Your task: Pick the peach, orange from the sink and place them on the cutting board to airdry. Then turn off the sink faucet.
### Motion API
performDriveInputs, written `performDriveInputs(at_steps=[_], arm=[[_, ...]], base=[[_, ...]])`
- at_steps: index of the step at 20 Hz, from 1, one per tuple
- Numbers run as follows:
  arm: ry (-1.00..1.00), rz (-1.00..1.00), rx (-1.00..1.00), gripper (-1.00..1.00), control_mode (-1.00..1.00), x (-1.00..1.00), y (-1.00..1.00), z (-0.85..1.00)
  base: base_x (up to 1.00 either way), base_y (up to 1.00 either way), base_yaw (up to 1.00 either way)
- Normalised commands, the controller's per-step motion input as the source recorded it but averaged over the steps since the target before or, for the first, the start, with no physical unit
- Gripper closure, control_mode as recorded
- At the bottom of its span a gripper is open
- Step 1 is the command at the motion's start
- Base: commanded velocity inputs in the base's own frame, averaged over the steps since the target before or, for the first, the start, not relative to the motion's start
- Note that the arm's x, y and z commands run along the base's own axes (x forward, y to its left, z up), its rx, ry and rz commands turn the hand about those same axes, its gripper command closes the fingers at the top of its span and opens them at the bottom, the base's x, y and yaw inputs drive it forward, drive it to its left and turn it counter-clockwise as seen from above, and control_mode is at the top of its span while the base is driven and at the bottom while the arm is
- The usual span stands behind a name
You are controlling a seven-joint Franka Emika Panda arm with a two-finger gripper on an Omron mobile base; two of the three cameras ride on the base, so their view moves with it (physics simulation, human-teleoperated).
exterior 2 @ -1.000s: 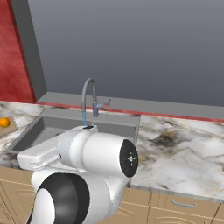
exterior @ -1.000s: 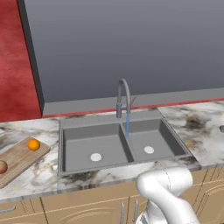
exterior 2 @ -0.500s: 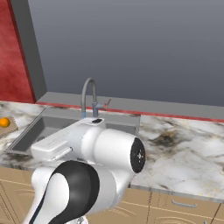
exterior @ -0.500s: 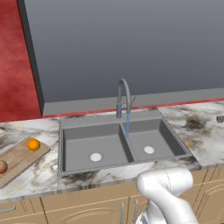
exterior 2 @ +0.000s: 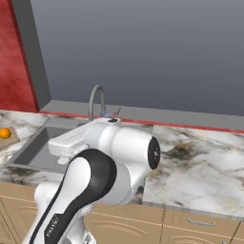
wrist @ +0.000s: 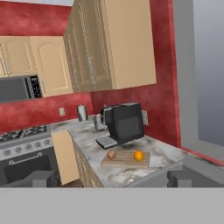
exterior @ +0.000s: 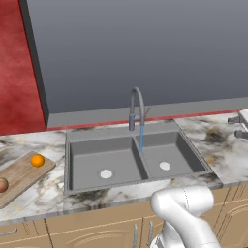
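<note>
Bright orange ball [exterior: 37, 160] and dull reddish-tan peach [exterior: 2, 184] sit on the striped wooden cutting board [exterior: 22, 174], frame's lower left. Grey double-basin sink [exterior: 135, 160] centre, blue stream under its gooseneck faucet [exterior: 136, 107]. Claw [wrist: 111, 178] wide open, empty.

On the marbled countertop [wrist: 166, 153] lies the cutting board [wrist: 126, 159], carrying the peach [wrist: 111, 154] and the orange [wrist: 138, 155] side by side, apart. Just behind the board stands a dark coffee machine [wrist: 124, 124]; a stove [wrist: 24, 148] sits far left of it.
</note>
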Motion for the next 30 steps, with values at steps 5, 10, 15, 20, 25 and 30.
performDriveInputs(at_steps=[5, 10, 15, 20, 25, 30], arm=[[0.00, 0.02, 0.06, -1.00, -1.00, 0.46, -0.01, 0.00], [0.00, 0.04, 0.01, -1.00, -1.00, 0.19, 0.00, -0.12], [0.00, 0.02, 0.00, -1.00, -1.00, 0.36, 0.00, -0.31], [0.00, 0.02, 0.00, -1.00, -1.00, 0.45, 0.00, -0.16], [0.00, 0.05, 0.03, -1.00, -1.00, 0.33, -0.02, 0.00], [0.00, 0.15, 0.00, -1.00, -1.00, 0.20, -0.05, -0.07]], base=[[0.00, 0.00, 0.00], [0.00, 0.00, 0.00], [0.00, 0.00, 0.00], [0.00, 0.00, 0.00], [0.00, 0.00, 0.00], [0.00, 0.00, 0.00]])
